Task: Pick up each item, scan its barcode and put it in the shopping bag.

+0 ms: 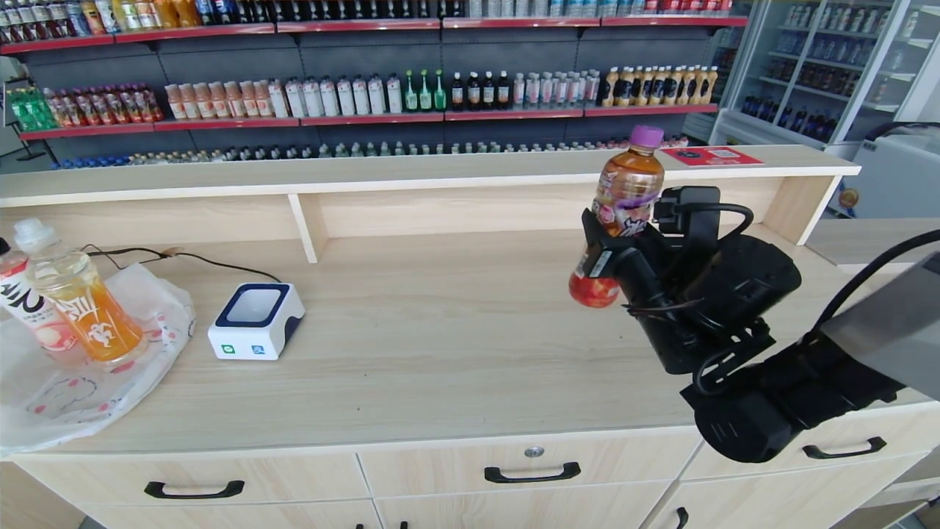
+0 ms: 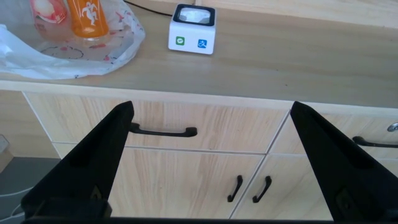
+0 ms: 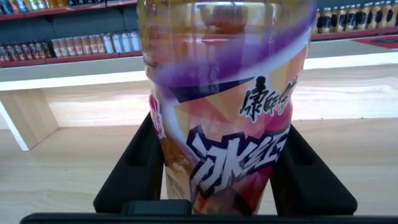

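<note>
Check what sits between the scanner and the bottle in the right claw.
Nothing: the head view shows bare countertop between the scanner and the bottle held up in the right claw.

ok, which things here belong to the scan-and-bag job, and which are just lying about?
Job: purple-capped bottle in right end effector; scanner; shopping bag holding orange bottle and white-labelled bottle; open left end effector.
Lying about: red mat on raised ledge; drink shelves behind; drawers.

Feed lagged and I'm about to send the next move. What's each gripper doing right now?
Left gripper: open, nothing between its fingers.
Right gripper: shut on the purple-capped drink bottle.
</note>
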Robot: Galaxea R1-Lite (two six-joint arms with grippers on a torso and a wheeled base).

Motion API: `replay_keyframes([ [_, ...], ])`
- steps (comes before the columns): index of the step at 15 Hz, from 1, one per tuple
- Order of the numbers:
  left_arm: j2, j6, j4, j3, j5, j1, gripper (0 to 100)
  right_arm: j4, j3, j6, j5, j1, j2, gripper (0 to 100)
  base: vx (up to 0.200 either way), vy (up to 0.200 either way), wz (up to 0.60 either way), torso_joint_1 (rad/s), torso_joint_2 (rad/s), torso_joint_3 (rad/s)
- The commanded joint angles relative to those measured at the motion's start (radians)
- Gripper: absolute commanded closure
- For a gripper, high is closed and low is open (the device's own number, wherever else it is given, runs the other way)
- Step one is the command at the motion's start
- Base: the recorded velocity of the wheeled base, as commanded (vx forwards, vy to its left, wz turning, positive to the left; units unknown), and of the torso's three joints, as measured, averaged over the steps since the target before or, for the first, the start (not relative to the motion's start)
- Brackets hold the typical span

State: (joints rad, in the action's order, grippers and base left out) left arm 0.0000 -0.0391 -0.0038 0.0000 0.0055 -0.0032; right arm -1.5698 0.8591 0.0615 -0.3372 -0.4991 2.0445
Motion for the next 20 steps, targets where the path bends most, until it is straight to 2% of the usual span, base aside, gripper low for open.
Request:
replay_keyframes([
  [1, 0.002, -0.001, -0.001, 0.000, 0.001, 0.000, 0, -0.001, -0.048, 0.008, 0.000, -0.002, -0.073, 100, 0.000, 0.000, 0.00, 0.000, 0.00, 0.000],
  [8, 0.002, -0.001, -0.001, 0.000, 0.001, 0.000, 0, -0.001, -0.264, 0.020, -0.002, -0.088, -0.233, 100, 0.000, 0.000, 0.00, 0.000, 0.00, 0.000],
  [15, 0.002, -0.001, -0.001, 0.000, 0.001, 0.000, 0, -0.001, -0.322, -0.002, -0.002, -0.113, -0.280, 100, 0.000, 0.000, 0.00, 0.000, 0.00, 0.000],
  [20, 0.002, -0.001, -0.001, 0.000, 0.001, 0.000, 0, -0.001, -0.365, -0.083, -0.002, -0.199, -0.280, 100, 0.000, 0.000, 0.00, 0.000, 0.00, 0.000],
])
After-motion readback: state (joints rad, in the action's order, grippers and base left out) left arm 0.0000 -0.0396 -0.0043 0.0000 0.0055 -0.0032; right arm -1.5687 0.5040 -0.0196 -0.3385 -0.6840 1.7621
